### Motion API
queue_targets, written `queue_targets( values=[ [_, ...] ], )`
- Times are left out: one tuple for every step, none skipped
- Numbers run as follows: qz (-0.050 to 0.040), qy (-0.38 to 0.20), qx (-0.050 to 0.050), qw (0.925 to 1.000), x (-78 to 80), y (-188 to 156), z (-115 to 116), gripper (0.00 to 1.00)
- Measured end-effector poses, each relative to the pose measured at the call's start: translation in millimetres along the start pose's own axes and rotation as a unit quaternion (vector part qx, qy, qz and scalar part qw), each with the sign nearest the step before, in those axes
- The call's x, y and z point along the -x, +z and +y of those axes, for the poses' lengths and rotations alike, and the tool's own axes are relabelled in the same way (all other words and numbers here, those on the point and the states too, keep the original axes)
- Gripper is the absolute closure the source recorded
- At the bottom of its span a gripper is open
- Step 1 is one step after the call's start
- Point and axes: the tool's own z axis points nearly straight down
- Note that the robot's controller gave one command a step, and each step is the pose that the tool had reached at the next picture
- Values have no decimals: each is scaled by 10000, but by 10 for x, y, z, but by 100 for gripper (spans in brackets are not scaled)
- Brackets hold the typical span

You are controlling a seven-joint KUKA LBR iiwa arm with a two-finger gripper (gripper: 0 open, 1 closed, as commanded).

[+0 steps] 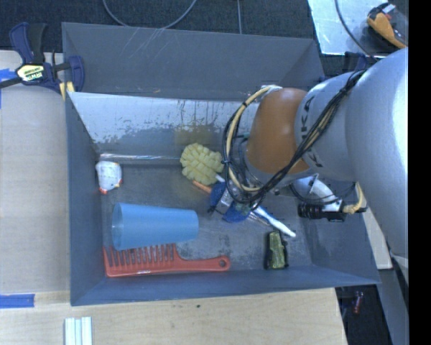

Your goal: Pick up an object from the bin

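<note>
Gripper (233,192) low at centre of bin (165,113), over a blue piece (221,201) beside the yellow ball (200,162). Open or closed: cannot tell. Lift apparently not yet done.

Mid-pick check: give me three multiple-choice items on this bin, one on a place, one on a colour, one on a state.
1. Where does the red comb lie? A. along the bin's lower wall B. upper left corner C. against the back wall
2. The cup's colour? A. green B. blue C. yellow
3. How does the cup rest? A. upright B. on its side C. upside down
Answers: A, it runs along that wall; B, it is plain blue; B, its length lies across the floor.
</note>
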Motion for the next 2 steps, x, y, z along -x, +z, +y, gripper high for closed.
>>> queue_targets(
  values=[
    [-1,-3,-1,10000,0,0,0,100],
    [6,-5,-7,10000,-10,-51,-9,100]
  ],
)
